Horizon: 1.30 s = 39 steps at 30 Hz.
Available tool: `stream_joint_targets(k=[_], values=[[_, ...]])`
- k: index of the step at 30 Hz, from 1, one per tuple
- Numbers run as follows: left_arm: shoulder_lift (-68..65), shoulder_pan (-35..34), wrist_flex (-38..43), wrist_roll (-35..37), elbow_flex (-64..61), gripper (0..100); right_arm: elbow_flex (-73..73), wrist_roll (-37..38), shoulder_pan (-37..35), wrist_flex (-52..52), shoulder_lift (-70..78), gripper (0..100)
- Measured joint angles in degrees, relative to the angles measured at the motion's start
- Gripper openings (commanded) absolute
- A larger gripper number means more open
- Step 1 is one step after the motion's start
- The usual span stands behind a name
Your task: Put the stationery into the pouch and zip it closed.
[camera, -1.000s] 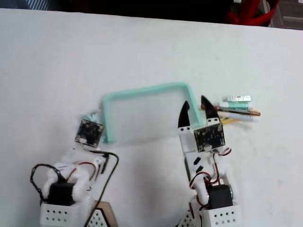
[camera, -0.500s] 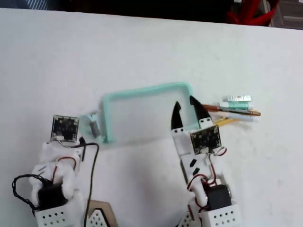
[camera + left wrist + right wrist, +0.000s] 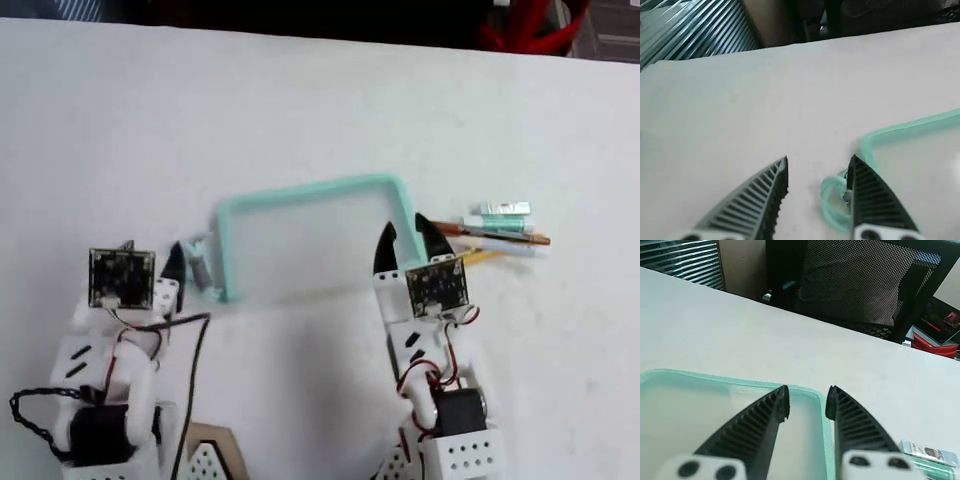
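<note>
While the right pincer (image 3: 807, 402) gapes, the pouch (image 3: 695, 410) lies beneath.

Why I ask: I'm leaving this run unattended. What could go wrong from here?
1. The open right gripper hangs over the pouch at its rim. Closing there could pinch and drag the pouch rather than pick up the stationery piled beside it.
2. The open left gripper sits by the zipper pull. Tugging it now might shift the pouch, or zip it with the stationery outside.
</note>
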State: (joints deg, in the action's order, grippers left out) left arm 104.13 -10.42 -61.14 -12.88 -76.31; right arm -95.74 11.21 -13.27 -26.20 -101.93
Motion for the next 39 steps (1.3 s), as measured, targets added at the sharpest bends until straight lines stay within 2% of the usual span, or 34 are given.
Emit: stream_joint_targets(k=[4,7,11,17,19,24,28,31,36,39], values=[[-0.4,3.6,-3.9,0.0,6.9,20,-0.6,0.0,-1.4,0.0,0.0,13.0],[-6.7,4.5,-4.4,0.0,11.5,20,-0.6,0.0,-1.3,0.0,0.0,13.0],[-22.9,4.6,-5.5,0.3,19.3,20,-0.6,0.0,-1.4,0.0,0.0,13.0],[-46.7,4.6,-12.7,0.4,31.3,20,-0.6,0.0,-1.4,0.0,0.0,13.0],[-51.3,4.8,-15.3,1.6,34.0,23,-0.6,0.0,-1.4,0.0,0.0,13.0],[-60.4,4.8,-19.9,9.0,38.0,38,-0.6,0.0,-1.4,0.0,0.0,13.0],[-66.8,4.8,-20.0,11.2,38.2,36,-0.6,0.0,-1.4,0.0,0.0,13.0],[-70.6,4.8,-17.1,12.8,37.6,34,-0.6,0.0,-1.4,0.0,0.0,13.0],[-74.9,4.0,-5.2,20.0,31.6,31,-0.6,0.0,-1.4,0.0,0.0,13.0],[-75.8,2.8,0.9,22.0,28.4,30,-0.6,0.0,-1.4,0.0,0.0,13.0]])
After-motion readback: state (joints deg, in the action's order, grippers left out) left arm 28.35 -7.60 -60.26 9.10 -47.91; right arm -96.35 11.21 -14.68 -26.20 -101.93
